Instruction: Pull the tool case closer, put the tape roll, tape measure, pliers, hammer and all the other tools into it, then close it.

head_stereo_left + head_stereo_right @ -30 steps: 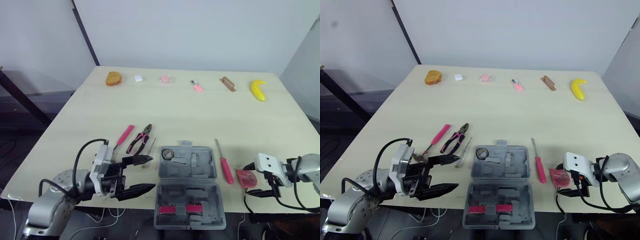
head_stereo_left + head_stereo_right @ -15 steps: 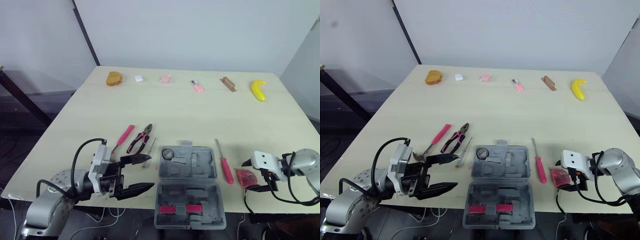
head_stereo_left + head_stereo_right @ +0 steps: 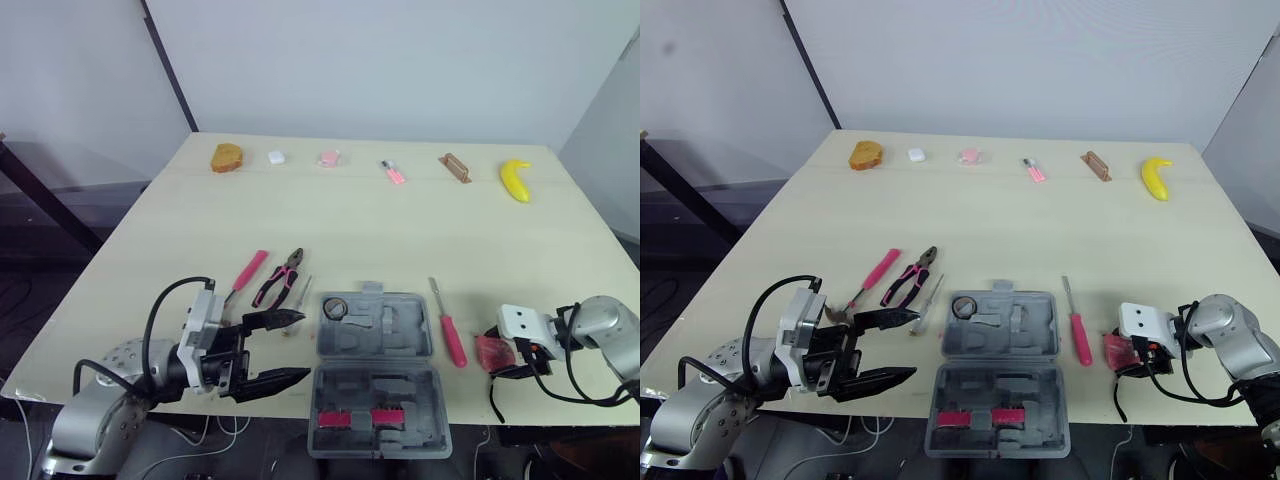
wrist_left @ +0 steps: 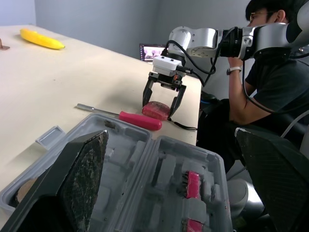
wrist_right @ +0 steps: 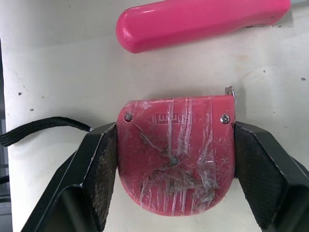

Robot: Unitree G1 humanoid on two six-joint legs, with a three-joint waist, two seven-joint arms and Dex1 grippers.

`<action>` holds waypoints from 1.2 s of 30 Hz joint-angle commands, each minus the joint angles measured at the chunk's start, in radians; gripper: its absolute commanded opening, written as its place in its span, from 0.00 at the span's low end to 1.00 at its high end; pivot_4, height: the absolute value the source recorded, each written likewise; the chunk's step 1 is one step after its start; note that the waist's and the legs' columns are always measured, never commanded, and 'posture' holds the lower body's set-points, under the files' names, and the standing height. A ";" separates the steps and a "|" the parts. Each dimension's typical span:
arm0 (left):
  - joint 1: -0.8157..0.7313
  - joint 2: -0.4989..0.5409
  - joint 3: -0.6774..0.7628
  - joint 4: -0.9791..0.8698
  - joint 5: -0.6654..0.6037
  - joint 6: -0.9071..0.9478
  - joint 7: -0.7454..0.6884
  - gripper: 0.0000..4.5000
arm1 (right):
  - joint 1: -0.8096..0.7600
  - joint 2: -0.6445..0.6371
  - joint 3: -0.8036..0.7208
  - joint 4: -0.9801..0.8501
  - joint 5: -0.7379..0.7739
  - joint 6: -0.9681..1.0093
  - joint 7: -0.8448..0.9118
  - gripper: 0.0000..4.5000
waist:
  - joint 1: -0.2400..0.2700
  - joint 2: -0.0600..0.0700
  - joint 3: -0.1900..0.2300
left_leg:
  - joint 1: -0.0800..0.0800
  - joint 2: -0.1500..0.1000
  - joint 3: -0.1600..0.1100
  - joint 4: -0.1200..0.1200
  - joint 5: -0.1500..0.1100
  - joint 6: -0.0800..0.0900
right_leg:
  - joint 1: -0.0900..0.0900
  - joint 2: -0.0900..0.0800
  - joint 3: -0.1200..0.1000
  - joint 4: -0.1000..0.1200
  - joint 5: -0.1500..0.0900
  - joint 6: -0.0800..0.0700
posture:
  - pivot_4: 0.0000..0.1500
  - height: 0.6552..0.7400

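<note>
Hard to see under the tape measure (image 5: pixel 176 154); sits just right of the open tool case (image 3: pixel 400 385), probably pinched by right gripper (image 4: pixel 159 111), dropped around it since before. Spotted left gripper (image 3: pixel 304 346) gaping wide, empty.

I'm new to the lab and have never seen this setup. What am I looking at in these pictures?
This is a humanoid robot with two arms, each ending in a two-fingered claw. Two pictures come from cameras on its head, looking down at the table; two come from cameras on its wrists. On the table lie an open grey tool case, pliers, a pink-handled hammer and a pink screwdriver. The left claw is open and empty. The right claw is shut on a red tape measure lying on the table.
</note>
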 commanded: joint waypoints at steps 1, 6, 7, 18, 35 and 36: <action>-0.005 -0.005 0.001 -0.017 -0.008 -0.011 0.004 1.00 | 0.006 -0.005 -0.026 -0.032 0.011 0.033 -0.014 0.65 | 0.000 0.000 0.000 | 0.000 0.000 0.000 0.000 0.000 0.000 | 0.000 0.000 0.000 0.000 0.000 0.000 | 1.00 1.00; -0.018 -0.051 -0.018 -0.016 0.004 -0.019 0.049 1.00 | -0.024 -0.030 -0.065 -0.321 0.085 0.294 -0.003 0.65 | -0.002 0.002 0.001 | 0.000 0.000 0.000 0.000 0.000 0.000 | 0.000 0.000 0.001 0.001 0.000 0.000 | 1.00 1.00; -0.027 -0.063 -0.023 -0.012 0.007 -0.020 0.062 1.00 | -0.049 -0.035 -0.063 -0.398 0.099 0.374 0.004 0.65 | -0.003 0.002 0.001 | 0.000 0.000 0.000 0.000 0.000 0.000 | -0.001 0.000 0.001 0.002 0.000 0.000 | 1.00 1.00; -0.142 -0.074 0.035 0.104 -0.036 0.008 0.084 1.00 | -0.627 0.158 0.374 -0.629 0.055 1.072 0.030 0.65 | -0.003 0.004 0.002 | -0.002 0.000 -0.004 0.001 0.000 0.000 | -0.007 0.001 0.002 0.009 -0.001 -0.002 | 1.00 1.00; -0.459 0.120 -0.045 0.500 0.077 -0.054 -0.327 1.00 | -0.726 0.328 0.609 -0.201 -0.142 0.888 0.007 0.65 | -0.005 0.002 0.003 | -0.006 0.001 0.005 0.001 0.001 -0.002 | -0.012 0.000 0.002 0.009 -0.001 -0.002 | 1.00 1.00; -0.459 0.117 -0.047 0.497 0.078 -0.053 -0.326 1.00 | -0.725 0.333 0.611 -0.196 -0.147 0.888 0.005 0.65 | -0.004 0.002 0.003 | -0.008 0.001 0.005 0.001 0.002 -0.003 | -0.014 0.000 0.002 0.009 -0.001 -0.001 | 1.00 1.00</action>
